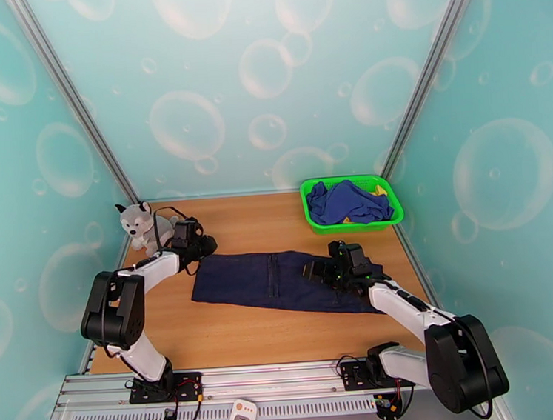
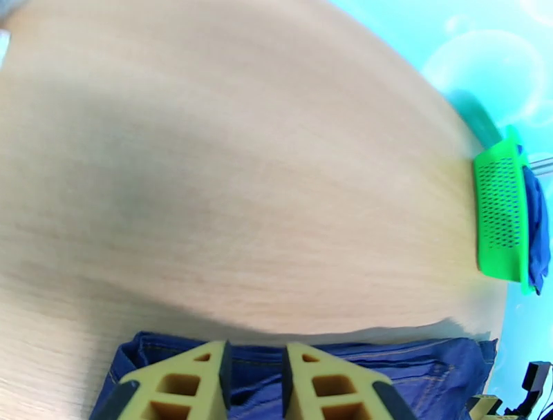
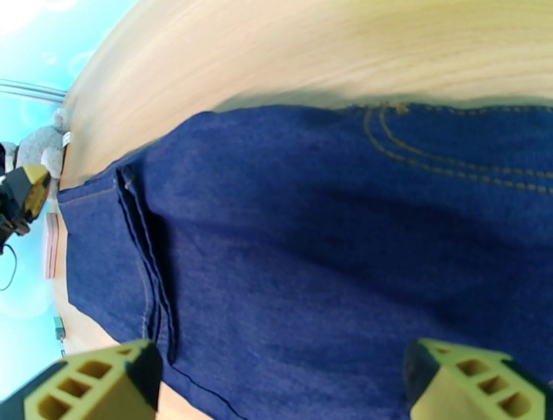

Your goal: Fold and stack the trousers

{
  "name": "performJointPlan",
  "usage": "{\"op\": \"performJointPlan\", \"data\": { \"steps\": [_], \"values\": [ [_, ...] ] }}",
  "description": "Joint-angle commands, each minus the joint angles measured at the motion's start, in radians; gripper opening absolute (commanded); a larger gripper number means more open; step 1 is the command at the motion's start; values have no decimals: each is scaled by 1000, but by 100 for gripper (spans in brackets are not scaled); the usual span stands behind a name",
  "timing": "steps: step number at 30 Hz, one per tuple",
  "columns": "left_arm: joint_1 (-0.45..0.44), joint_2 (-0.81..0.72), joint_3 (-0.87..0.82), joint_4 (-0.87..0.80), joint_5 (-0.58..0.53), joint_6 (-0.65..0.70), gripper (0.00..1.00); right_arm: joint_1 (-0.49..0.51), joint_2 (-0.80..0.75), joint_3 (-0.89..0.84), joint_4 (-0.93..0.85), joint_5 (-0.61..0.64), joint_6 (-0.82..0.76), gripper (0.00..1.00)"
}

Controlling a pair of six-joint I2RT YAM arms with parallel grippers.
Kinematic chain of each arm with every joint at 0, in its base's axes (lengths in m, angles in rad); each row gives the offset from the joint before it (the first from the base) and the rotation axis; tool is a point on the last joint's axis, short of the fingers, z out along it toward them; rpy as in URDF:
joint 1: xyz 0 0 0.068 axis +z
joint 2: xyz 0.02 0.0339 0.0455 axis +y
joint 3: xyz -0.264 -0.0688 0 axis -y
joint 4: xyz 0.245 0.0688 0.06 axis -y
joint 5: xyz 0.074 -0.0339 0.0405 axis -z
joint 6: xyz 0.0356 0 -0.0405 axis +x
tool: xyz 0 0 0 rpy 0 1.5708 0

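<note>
From above, the long dark navy denim trousers [image 1: 273,281] lie flat in the middle of the pale wooden tabletop [image 1: 283,333]. Their long axis runs left to right, and the right end sits slightly nearer the arms. I can't tell which end is the waist. The left tool [image 1: 197,248] sits at the far left corner and the right tool [image 1: 317,270] hangs over the right half, so each arm has its own end close by. A green plastic basket [image 1: 355,226] holding a brighter blue garment stands well apart at the far right. The left wrist's view shows that tool [image 2: 256,352] low over the cloth's far edge with its fingers narrowly parted and denim in the gap. I cannot tell whether a fold is pinched there. From the right wrist, that tool [image 3: 283,352] is spread wide and released, hovering over the denim [image 3: 311,242], which stretches away towards the left arm.
</note>
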Motion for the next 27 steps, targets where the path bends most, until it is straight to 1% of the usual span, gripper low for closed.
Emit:
{"op": "performJointPlan", "data": {
  "steps": [1,6,9,11,14,20,23,25,27],
  "values": [
    [5,27,-21,25,-13,-45,26,4,-23,4,-26,16,-24,97],
    [12,89,-50,142,-119,-56,27,4,-33,23,-46,12,-33,97],
    [23,127,-64,223,-145,-59,27,4,-52,17,-57,11,-32,98],
    [32,145,-73,264,-142,-60,27,4,-70,8,-59,11,-30,98],
    [40,159,-89,304,-96,-65,27,4,-97,-9,-70,11,-27,98],
    [51,145,-167,396,-45,-48,27,3,-170,-30,-105,19,-24,99],
    [75,96,-202,445,-23,-27,27,-4,-191,-29,-121,25,-35,99],
    [88,12,-246,500,1,-8,26,-11,-199,-22,-132,22,-44,99],
    [87,-107,-274,477,-8,10,27,-18,-214,-20,-135,24,-52,99]
  ]
}}
